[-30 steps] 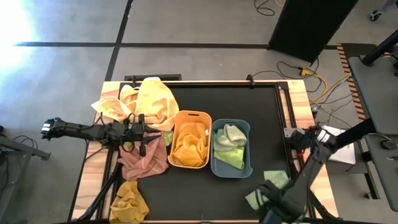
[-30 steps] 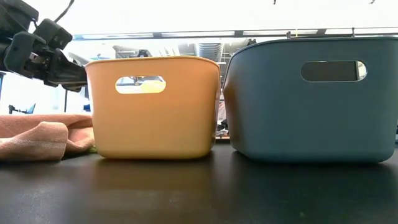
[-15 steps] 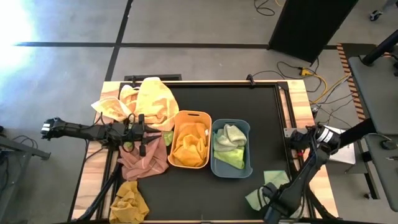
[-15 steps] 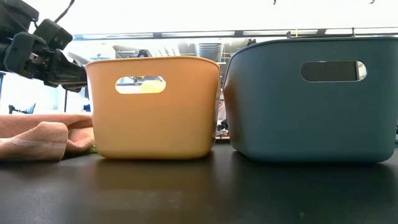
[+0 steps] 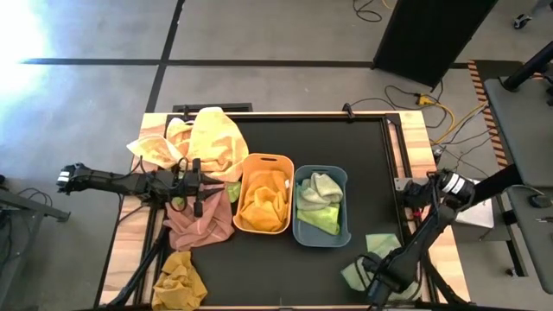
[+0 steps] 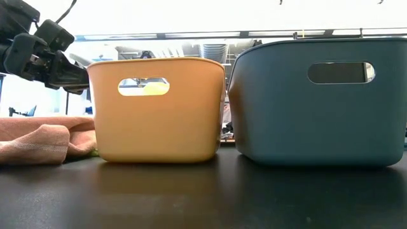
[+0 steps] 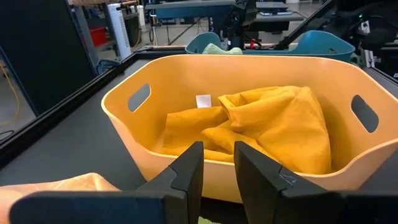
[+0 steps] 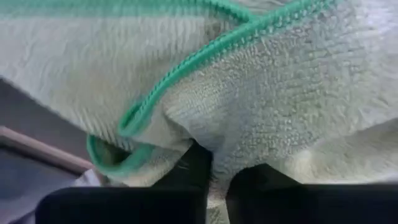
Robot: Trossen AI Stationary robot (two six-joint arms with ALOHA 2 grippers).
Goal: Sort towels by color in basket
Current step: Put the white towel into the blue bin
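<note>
Towelling, pale green with a darker green stitched hem point(image 8: 261, 93), fills the right wrist view: soft, light, best pinched at a fold, where the right gripper point(image 8: 214, 171) is nipped shut. High view: this towel point(image 5: 373, 257) lies near the table's front right corner. Left gripper point(image 7: 216, 165) part-open, empty. No readable writing.

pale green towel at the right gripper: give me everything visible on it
The pale green towel lies crumpled on the black table near its front right corner, apart from the blue basket. The right wrist view shows looped terry cloth, very pale green, with a darker green stitched hem that curls in a fold. The right gripper is down on it, fingers shut with cloth pinched between them. Part of it is hidden under the arm.
</note>
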